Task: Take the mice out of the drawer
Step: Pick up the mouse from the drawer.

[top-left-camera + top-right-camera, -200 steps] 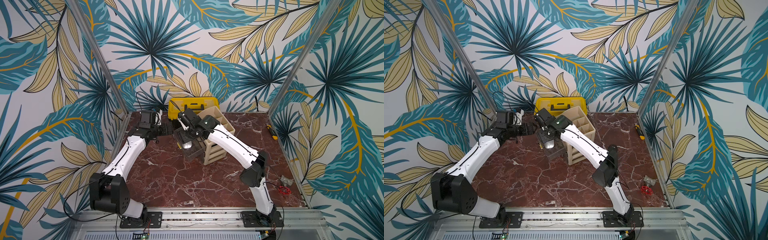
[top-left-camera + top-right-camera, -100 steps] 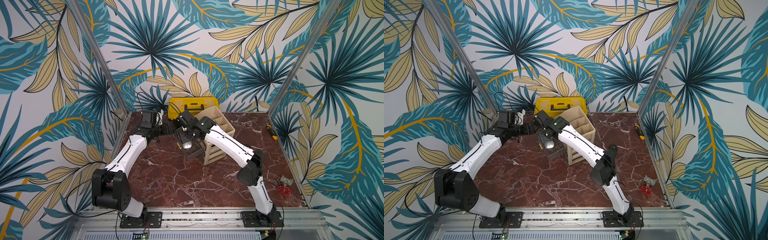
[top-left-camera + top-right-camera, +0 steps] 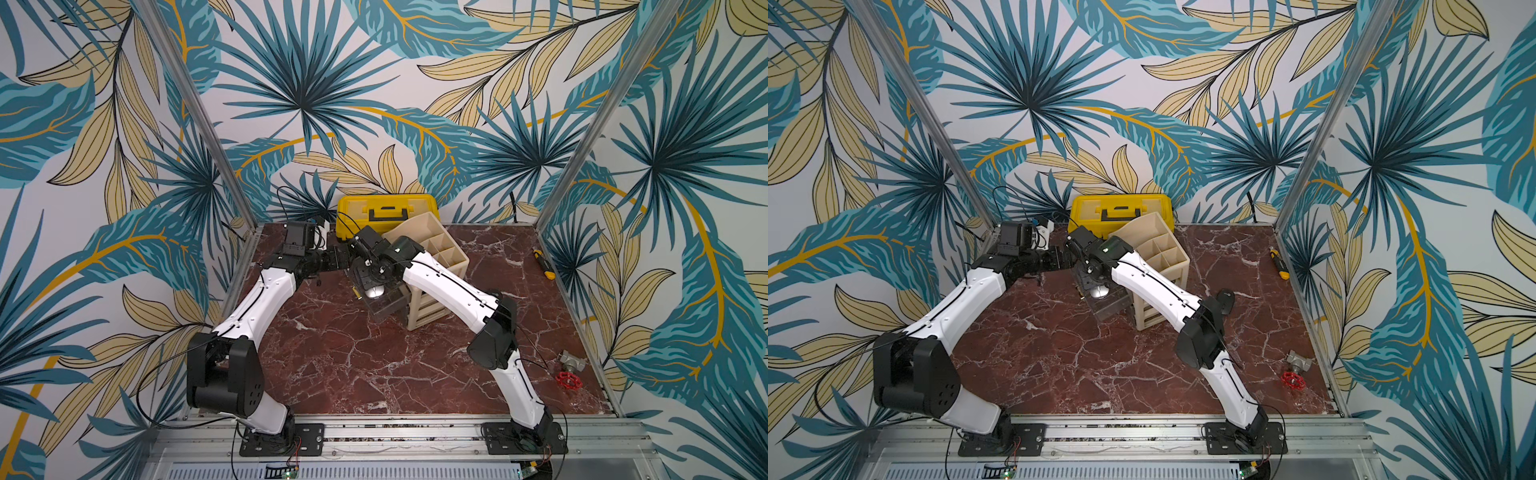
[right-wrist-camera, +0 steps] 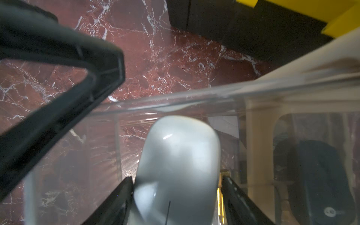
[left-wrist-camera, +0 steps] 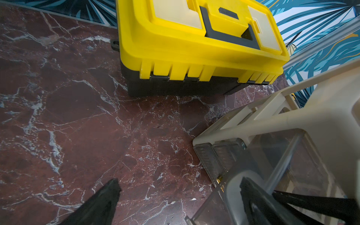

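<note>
A clear drawer [image 3: 384,305] stands pulled out of the beige organizer [image 3: 436,253]. In it lies a silver-grey mouse [image 4: 179,152], also seen from above [image 3: 375,292]. My right gripper [image 4: 177,179] reaches down into the drawer and is shut on this mouse, one finger on each long side. A black mouse [image 4: 319,185] shows through the clear wall, deeper inside the beige frame. Another black mouse [image 3: 1225,297] lies on the table to the right of the organizer. My left gripper [image 5: 179,180] is open at the drawer's front corner, one finger [image 5: 253,196] behind the clear wall.
A yellow toolbox [image 3: 386,212] stands against the back wall, right behind the organizer. A yellow-and-black utility knife [image 3: 542,262] lies at the table's right edge. A red-handled valve [image 3: 567,376] sits at the front right. Both arms crowd the drawer.
The left arm has edged slightly toward the drawer. The right gripper stays at the silver mouse.
</note>
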Available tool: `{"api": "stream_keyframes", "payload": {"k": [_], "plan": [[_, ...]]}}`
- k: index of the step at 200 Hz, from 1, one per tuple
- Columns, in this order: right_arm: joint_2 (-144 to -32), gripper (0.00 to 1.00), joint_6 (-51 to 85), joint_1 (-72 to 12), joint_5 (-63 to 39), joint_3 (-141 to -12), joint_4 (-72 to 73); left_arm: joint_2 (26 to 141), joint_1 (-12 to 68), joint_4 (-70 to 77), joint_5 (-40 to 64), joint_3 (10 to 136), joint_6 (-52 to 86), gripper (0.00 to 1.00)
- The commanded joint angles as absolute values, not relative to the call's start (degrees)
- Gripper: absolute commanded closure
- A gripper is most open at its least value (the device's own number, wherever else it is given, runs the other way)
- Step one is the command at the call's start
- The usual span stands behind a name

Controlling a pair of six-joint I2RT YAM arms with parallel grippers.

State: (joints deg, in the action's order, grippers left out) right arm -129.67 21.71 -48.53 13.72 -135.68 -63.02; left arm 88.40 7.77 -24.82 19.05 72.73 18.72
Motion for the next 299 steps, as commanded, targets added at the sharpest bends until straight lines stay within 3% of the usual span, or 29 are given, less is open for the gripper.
{"api": "stream_keyframes", "payload": {"k": [1,28,60,87,218,253,275,299], "plan": [[-131.27,0.28,22.77,-48.89,14.73,-136.07,-65.82,88.39,7.43,-23.47,20.03,71.25,18.96,0.0],[-131.57,0.32,22.38,-48.89,16.7,-136.07,-66.51,88.18,7.34,-23.54,20.3,71.24,18.85,0.0],[-130.82,0.5,21.77,-48.88,17.88,-135.73,-66.34,88.07,7.38,-23.55,20.3,71.3,18.86,0.0],[-129.84,0.57,21.09,-48.87,17.97,-135.79,-65.62,87.88,7.34,-23.64,20.23,71.48,18.87,0.0],[-115.91,0.6,15.32,-48.87,16.54,-138.77,-60.35,87.48,7.37,-24.76,20.01,72.51,18.37,0.0],[-109.73,0.6,12.88,-48.71,22.24,-138.34,-59.61,87.39,7.43,-25.23,20.04,73.23,18.11,0.0],[-105.95,0.59,11.94,-46.36,26.52,-137.06,-62.05,87.3,7.38,-25.22,20.2,73.22,17.99,0.0],[-99.01,0.59,13.81,-37.17,25.14,-126.95,-60.34,87.37,7.4,-25.22,20.3,72.96,17.91,0.0]]}}
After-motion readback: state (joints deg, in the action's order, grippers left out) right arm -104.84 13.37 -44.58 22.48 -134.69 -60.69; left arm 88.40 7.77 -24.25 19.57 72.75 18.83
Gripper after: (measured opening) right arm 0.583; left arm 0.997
